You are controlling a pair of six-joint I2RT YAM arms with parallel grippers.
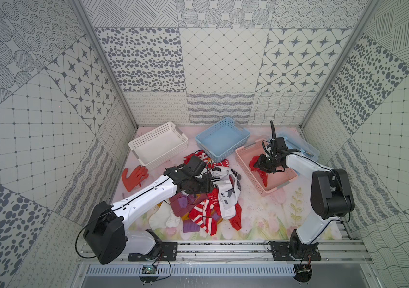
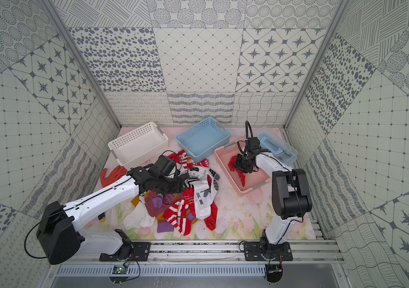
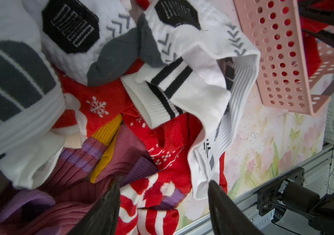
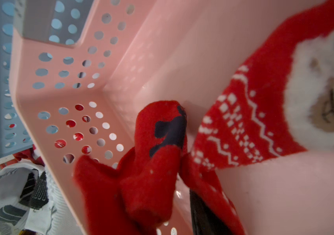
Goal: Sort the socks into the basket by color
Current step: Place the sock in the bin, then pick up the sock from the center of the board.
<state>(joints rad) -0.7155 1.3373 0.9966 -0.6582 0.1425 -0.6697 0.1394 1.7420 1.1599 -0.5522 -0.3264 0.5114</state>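
A heap of socks [image 1: 210, 207] lies mid-table: white ones with grey-black patterns [image 3: 182, 91], red with snowflakes [image 3: 100, 105], purple-mauve with mustard [image 3: 105, 146], red-white striped [image 3: 147, 203]. My left gripper [image 3: 164, 203] hangs open just over the heap [image 2: 186, 207], the striped sock below its gap, nothing held. My right gripper [image 1: 258, 164] is down inside the pink basket [image 1: 249, 174]. In the right wrist view red socks [image 4: 158, 142] drape over that gripper [image 4: 162, 197]; one finger [image 4: 198, 213] shows off to the side, the other is hidden by cloth.
A white basket [image 1: 133, 145] and a blue basket [image 1: 199, 137] stand at the back, nothing showing inside them. An orange glove [image 1: 133, 175] lies left of the heap. A clear box with a blue handle [image 2: 275, 147] sits behind the pink basket [image 2: 228, 174].
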